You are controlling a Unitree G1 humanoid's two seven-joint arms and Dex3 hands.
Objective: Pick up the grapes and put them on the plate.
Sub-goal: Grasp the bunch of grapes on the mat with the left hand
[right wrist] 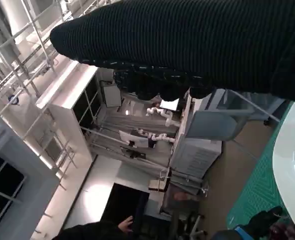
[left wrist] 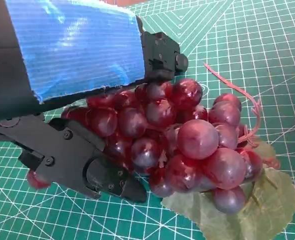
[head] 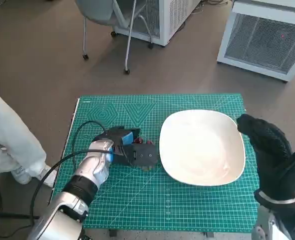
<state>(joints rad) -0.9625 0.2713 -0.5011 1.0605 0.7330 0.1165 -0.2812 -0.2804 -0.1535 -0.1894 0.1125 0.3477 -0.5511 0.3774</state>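
Under left robot hand point(left wrist: 82, 115), grapes point(left wrist: 187, 145).

- I see a narrow strip of bare green cutting mat point(head: 155, 197) between my left hand point(head: 137, 152) and the white plate point(head: 202, 147); nothing stands in it.
- My left hand's fingers point(left wrist: 94, 167) lie against the grapes point(left wrist: 187, 140), with a leaf point(left wrist: 257, 210) flat beneath.
- My right hand point(head: 272, 155) is held up to the right of the plate, leaving that edge in view.
- The mat in front of the plate, towards me, is bare.
- A person's white-clad leg point(head: 9, 142) stands close off the table's left side.
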